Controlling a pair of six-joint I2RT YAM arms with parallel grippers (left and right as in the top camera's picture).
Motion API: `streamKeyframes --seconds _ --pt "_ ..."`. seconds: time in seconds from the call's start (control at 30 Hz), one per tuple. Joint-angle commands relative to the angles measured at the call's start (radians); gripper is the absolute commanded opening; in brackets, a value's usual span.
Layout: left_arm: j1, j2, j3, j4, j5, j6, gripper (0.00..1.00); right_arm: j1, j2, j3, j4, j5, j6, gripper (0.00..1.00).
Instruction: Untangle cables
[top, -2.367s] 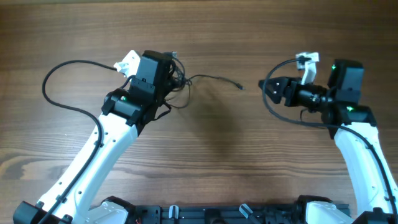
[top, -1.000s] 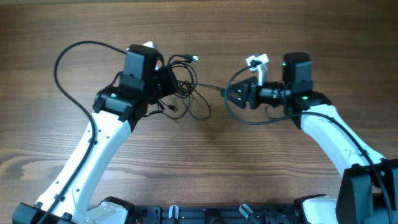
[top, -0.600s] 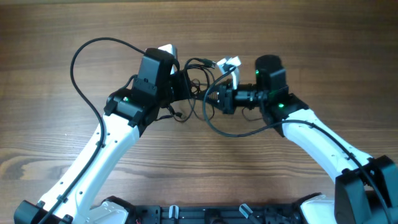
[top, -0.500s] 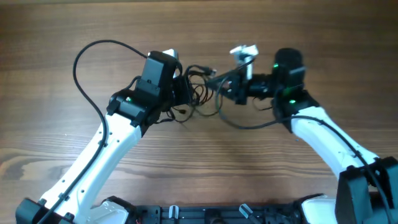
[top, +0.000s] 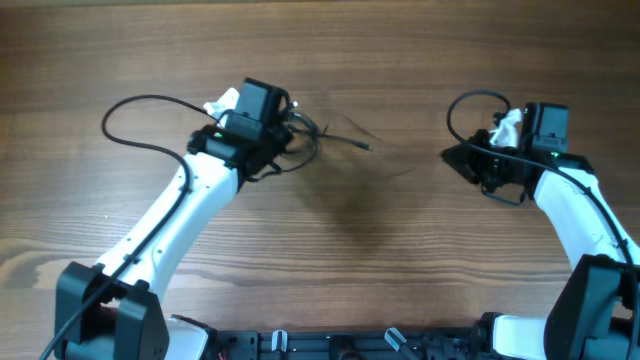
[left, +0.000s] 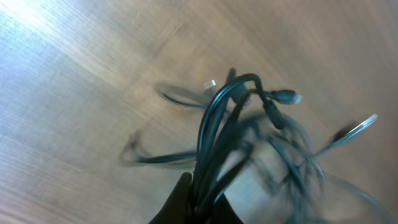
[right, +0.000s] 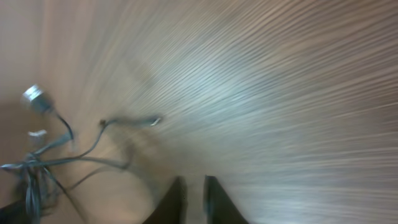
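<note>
The cables (top: 312, 131) are a small knot of thin black wires hanging from my left gripper (top: 291, 136), which is shut on them. One loose strand trails right and ends in a small plug (top: 364, 146). In the left wrist view the cables (left: 227, 109) rise from between the closed fingertips of the left gripper (left: 202, 200), plug ends sticking out, blurred. My right gripper (top: 453, 157) is far to the right, well apart from the bundle. In the right wrist view the right gripper (right: 194, 186) has a narrow gap with nothing in it; the cables (right: 38, 167) show at the far left.
The wooden table (top: 400, 240) carries only the arms and the wires. A thick arm cable (top: 125, 105) loops out left of the left arm. Another thick arm cable (top: 468, 100) arcs above the right wrist. A black rail (top: 380, 345) runs along the front edge.
My right gripper was at the bundle and has pulled back far to the right with nothing in it. One strand now trails out to the right. The left gripper keeps its grip.
</note>
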Motion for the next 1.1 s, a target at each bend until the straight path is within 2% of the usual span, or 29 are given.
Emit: streamKeyframes --seconds 0.0,0.03,0.07,0.17,0.3,0.4,0.47,0.5,0.53,0.57,0.6,0.63,0.7,0.77,0.8,0.83,0.93,1.03,1.07 --pt "0.033 0.005 0.003 0.154 0.261 0.296 0.04 -0.014 -0.003 0.006 0.022 0.070 -0.127 0.63" --pt "0.025 0.005 0.003 0.194 0.357 0.407 0.04 -0.013 -0.003 0.006 0.044 -0.021 -0.180 0.72" --pt "0.014 0.005 0.003 0.217 0.436 0.502 0.04 -0.013 -0.003 0.006 0.074 -0.147 -0.241 0.77" --pt "-0.021 0.005 0.003 0.229 0.576 0.639 0.04 0.027 -0.003 0.006 0.172 -0.388 -0.332 0.86" --pt "-0.040 0.005 0.003 0.254 0.578 0.615 0.04 0.171 0.000 0.006 0.254 -0.395 -0.359 0.88" --pt "-0.034 0.005 0.003 0.301 0.579 0.528 0.04 0.287 0.008 0.006 0.285 -0.373 -0.435 0.88" --pt "-0.032 0.005 0.003 0.318 0.579 0.480 0.04 0.355 0.023 0.006 0.306 -0.343 -0.436 0.83" --pt "-0.032 0.005 0.003 0.318 0.579 0.455 0.04 0.375 0.029 0.006 0.315 -0.351 -0.436 0.77" --pt "-0.032 0.005 0.003 0.315 0.579 0.433 0.04 0.407 0.033 0.006 0.329 -0.358 -0.431 0.49" --pt "-0.033 0.005 0.003 0.305 0.577 0.427 0.04 0.416 0.033 0.006 0.332 -0.357 -0.431 0.17" --pt "-0.033 0.005 0.003 0.294 0.573 0.427 0.04 0.418 0.032 0.006 0.333 -0.358 -0.428 0.04" --pt "-0.032 0.005 0.003 0.253 0.521 0.427 0.04 0.397 0.022 0.007 0.332 -0.360 -0.397 0.04" --pt "-0.032 0.005 0.003 0.125 0.298 0.410 0.04 0.316 -0.023 0.007 0.333 -0.474 -0.378 0.04" --pt "-0.032 0.005 0.003 -0.102 -0.075 0.202 0.04 0.201 -0.079 0.007 0.332 -0.560 -0.346 0.04" --pt "-0.032 0.005 0.003 -0.182 -0.191 0.079 0.04 0.145 -0.099 0.007 0.328 -0.559 -0.320 0.04" --pt "-0.032 0.005 0.003 -0.217 -0.240 -0.010 0.04 0.103 -0.104 0.006 0.328 -0.535 -0.280 0.04" --pt "-0.026 0.005 0.003 -0.177 -0.219 -0.138 0.04 0.062 -0.104 0.006 0.249 -0.303 -0.160 0.04" --pt "-0.026 0.005 0.003 0.011 -0.013 -0.112 0.04 0.071 -0.104 0.006 0.084 -0.003 -0.084 0.04" --pt "-0.026 0.005 0.003 0.076 0.052 -0.080 0.04 0.071 -0.103 0.006 0.023 0.104 -0.039 0.28"
